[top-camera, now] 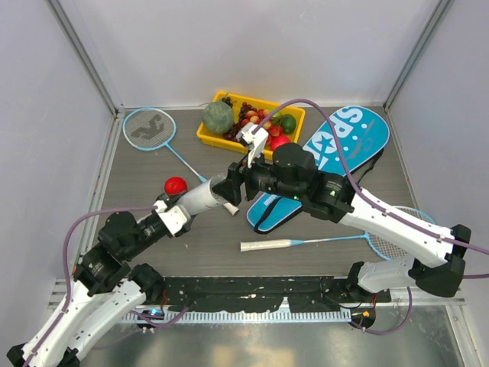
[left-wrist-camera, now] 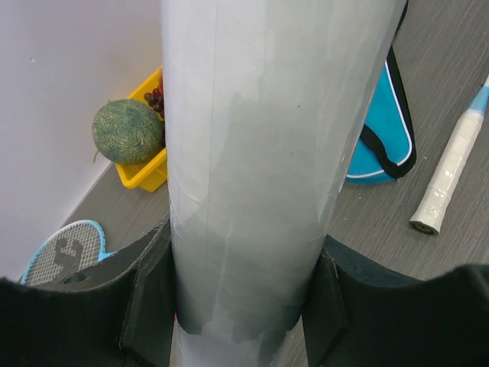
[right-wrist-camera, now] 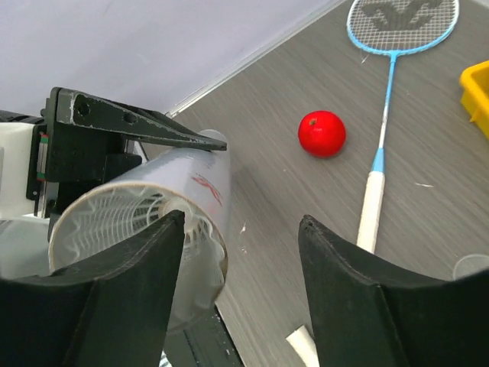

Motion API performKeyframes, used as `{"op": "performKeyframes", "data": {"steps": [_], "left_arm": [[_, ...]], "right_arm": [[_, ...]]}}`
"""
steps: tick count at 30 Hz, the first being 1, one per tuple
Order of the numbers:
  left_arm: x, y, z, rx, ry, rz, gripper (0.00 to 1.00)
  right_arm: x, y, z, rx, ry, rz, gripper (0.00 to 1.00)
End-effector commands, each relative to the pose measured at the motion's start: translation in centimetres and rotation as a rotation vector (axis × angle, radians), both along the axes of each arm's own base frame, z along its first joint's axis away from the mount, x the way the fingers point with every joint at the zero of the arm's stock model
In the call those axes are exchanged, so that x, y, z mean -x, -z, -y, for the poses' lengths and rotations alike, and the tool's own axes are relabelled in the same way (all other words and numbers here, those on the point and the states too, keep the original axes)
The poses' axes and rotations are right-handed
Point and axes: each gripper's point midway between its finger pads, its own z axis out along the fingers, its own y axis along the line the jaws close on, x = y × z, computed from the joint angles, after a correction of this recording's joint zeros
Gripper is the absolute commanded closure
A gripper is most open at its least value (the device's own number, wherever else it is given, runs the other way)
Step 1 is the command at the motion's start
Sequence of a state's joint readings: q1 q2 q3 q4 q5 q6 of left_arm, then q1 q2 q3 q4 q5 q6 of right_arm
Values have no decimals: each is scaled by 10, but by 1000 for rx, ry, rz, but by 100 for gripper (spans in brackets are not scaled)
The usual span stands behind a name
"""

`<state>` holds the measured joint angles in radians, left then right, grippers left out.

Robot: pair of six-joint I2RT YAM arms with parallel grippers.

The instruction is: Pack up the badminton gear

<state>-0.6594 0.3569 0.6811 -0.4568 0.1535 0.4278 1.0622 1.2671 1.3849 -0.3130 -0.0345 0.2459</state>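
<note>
My left gripper (left-wrist-camera: 244, 306) is shut on the white tube (left-wrist-camera: 260, 153), holding it off the table (top-camera: 205, 197). The tube's open end (right-wrist-camera: 137, 229) faces the right wrist camera, with a white shuttlecock (right-wrist-camera: 164, 218) sitting inside it. My right gripper (right-wrist-camera: 241, 229) is open at that mouth with nothing between its fingers; its left finger overlaps the rim. The blue SPORT bag (top-camera: 336, 153) lies behind. One racket (top-camera: 149, 128) lies at the far left. The other racket (top-camera: 306, 242) lies near the front, its handle pointing left.
A small red ball (top-camera: 176, 185) rests left of the tube, beside the far racket's handle (right-wrist-camera: 372, 202). The yellow tray of fruit (top-camera: 298, 116) with a green melon (top-camera: 218, 117) stands at the back wall. White walls close in both sides.
</note>
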Motion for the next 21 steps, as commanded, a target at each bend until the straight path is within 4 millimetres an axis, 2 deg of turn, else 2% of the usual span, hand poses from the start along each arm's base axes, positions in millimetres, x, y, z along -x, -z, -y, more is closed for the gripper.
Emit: {"op": "performKeyframes", "data": {"steps": [1, 2, 4, 6, 9, 10, 17, 21], "left_arm": [[0, -33, 3, 59, 18, 98, 59], [-1, -33, 4, 59, 18, 98, 59], [-1, -34, 4, 62, 19, 101, 60], [-1, -36, 5, 65, 21, 104, 60], [-2, -37, 5, 66, 18, 108, 60], [-2, -37, 5, 65, 18, 107, 60], [-4, -37, 4, 61, 8, 108, 61], [-10, -34, -1, 43, -31, 107, 62]], "right_arm": [[9, -10, -14, -30, -78, -28, 39], [9, -6, -17, -23, -87, -35, 46], [10, -2, -21, -17, -100, -48, 52], [11, 0, -23, -15, -109, -55, 52], [12, 2, -23, -9, -114, -56, 43], [12, 2, -22, -7, -115, -56, 36], [13, 4, -16, -4, -135, -78, 25], [14, -9, -3, -37, -130, -75, 15]]}}
